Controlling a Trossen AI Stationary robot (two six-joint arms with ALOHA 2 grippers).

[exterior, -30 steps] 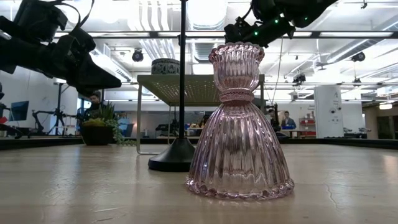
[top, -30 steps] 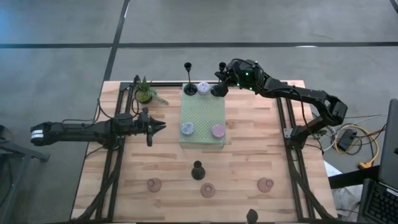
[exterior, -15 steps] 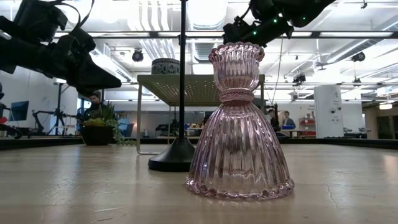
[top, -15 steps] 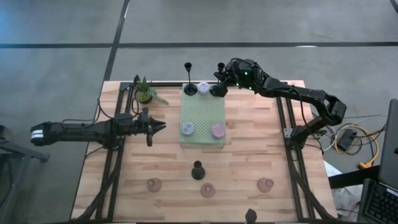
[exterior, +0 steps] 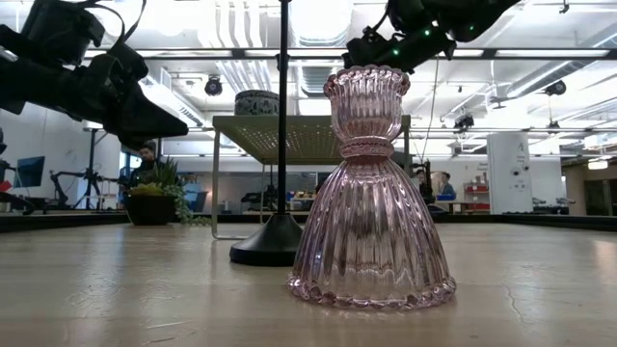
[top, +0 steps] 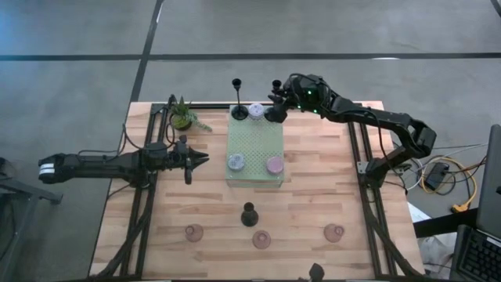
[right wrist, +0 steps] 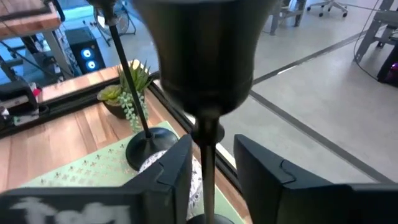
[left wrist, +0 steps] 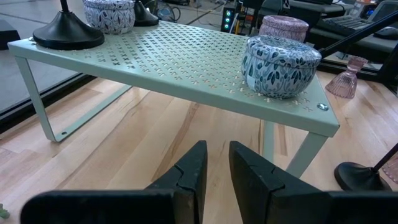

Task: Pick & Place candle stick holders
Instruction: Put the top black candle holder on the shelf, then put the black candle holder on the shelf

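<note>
A pale green perforated mat (top: 254,141) stands on legs at mid-table. On it stand two black candlesticks (top: 238,112) (top: 274,114) at the far edge, with a pale blue cup (top: 256,112) between them, and a lilac cup (top: 235,162) and a pink cup (top: 273,164) at the near edge. My right gripper (top: 274,88) is open around the far-right candlestick's stem (right wrist: 208,155), one finger on either side, below its cup. A third black candlestick (top: 249,215) and three pink glass holders (top: 193,232) (top: 261,240) (top: 334,232) stand on the table. My left gripper (top: 205,159) is empty, left of the mat, its fingers a narrow gap apart (left wrist: 217,168).
A small green potted plant (top: 182,117) stands at the far left of the table. Black rails (top: 145,196) (top: 368,196) run along both sides. In the low view one pink glass holder (exterior: 371,193) stands close in front, beside a black candlestick base (exterior: 275,249).
</note>
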